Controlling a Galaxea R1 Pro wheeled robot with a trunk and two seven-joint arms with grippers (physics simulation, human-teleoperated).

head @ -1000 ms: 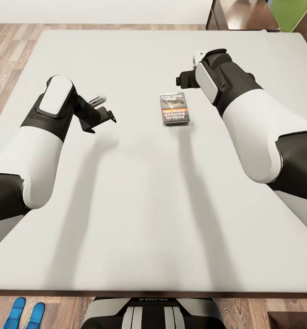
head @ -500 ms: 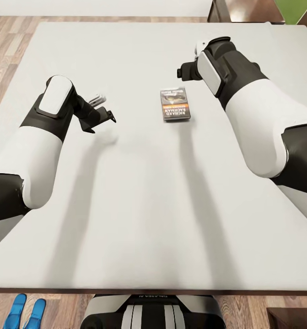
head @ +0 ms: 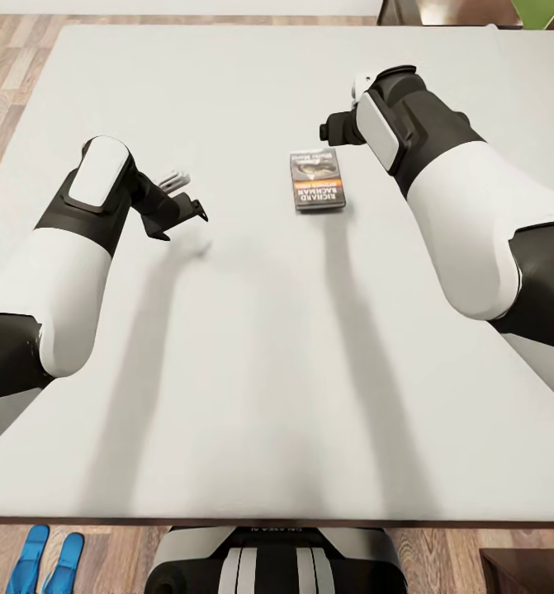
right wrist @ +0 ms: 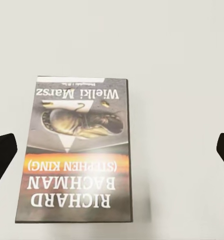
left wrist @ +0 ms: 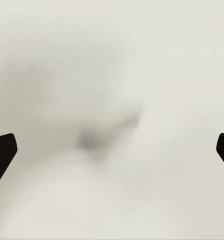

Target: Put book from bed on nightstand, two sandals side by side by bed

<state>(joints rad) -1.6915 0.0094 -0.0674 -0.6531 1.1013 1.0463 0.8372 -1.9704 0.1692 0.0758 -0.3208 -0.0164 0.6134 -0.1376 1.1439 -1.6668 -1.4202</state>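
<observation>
Bed (head: 252, 396), book (right wrist: 76, 150): "RICHARD BACHMAN"

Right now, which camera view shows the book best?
The right wrist view: the book lies flat on the bed, close enough to read its cover lettering, between the open fingertips. The head view shows it whole but small, just below the right gripper. The left wrist view has plain mattress instead.

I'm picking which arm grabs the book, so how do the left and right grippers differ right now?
The right gripper hangs just beyond the book, which shows between its fingers in the right wrist view; the left gripper hangs over bare mattress, away from the book. Both are open and empty.
</observation>
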